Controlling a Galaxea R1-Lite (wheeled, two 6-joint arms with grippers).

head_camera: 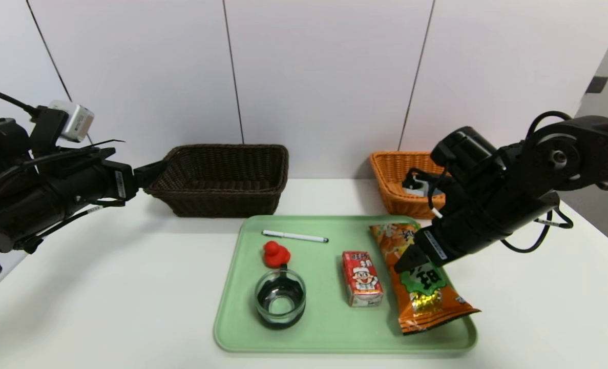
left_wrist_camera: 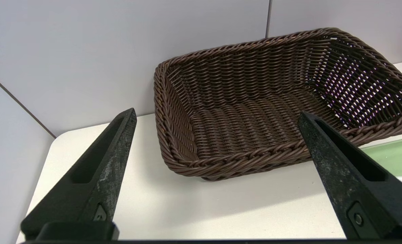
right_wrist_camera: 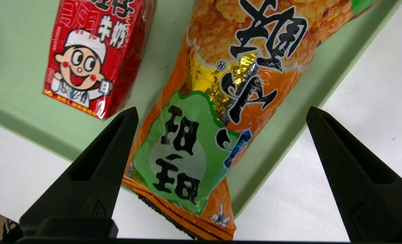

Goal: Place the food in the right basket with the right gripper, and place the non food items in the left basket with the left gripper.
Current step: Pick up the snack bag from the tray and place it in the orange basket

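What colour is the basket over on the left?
The left basket is dark brown, woven wicker; it shows best in the left wrist view.

My open right gripper (right_wrist_camera: 223,113) has bare tray (right_wrist_camera: 272,135) along one side of the snack bag (right_wrist_camera: 207,112); on the other, the drink carton (right_wrist_camera: 96,54) crowds me, leaving only a narrow strip between them.

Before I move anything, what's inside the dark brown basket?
Nothing shows inside the dark brown basket; its woven floor and back wall are bare. The inner face of its front wall, nearest the robot, is hidden behind the rim.
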